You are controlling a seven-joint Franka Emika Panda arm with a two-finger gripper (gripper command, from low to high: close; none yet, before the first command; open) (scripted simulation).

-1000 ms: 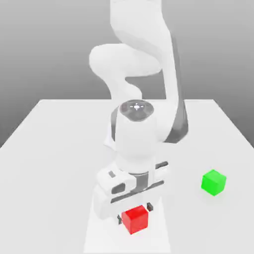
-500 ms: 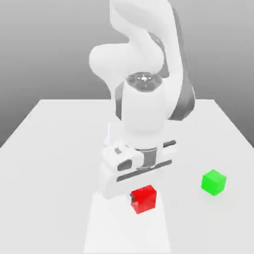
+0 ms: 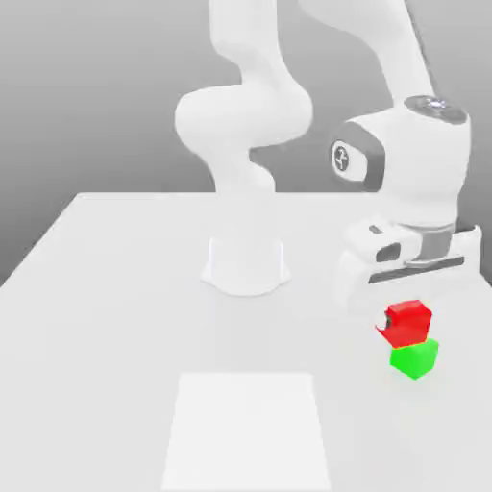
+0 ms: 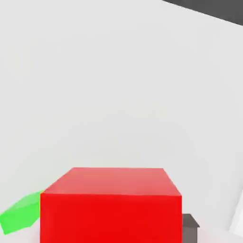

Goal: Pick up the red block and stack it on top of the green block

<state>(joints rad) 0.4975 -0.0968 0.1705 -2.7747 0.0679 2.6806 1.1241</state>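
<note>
My gripper (image 3: 407, 323) is shut on the red block (image 3: 409, 320), holding it in the air at the exterior view's right. Directly under it the green block (image 3: 415, 358) rests on the white table (image 3: 115, 288); the red block's lower edge is at or just above the green block's top, and I cannot tell whether they touch. In the hand view the red block (image 4: 111, 206) sits close to the camera, a dark fingertip (image 4: 190, 227) shows beside it, and a corner of the green block (image 4: 20, 216) pokes out from beneath it.
The arm's white base (image 3: 246, 264) stands at the middle back of the table. A lighter square patch (image 3: 247, 428) is marked on the table near its front edge.
The gripper closed on the red block at the front patch, lifted it and carried it to the exterior view's right, over the green block. The green block has not moved.
</note>
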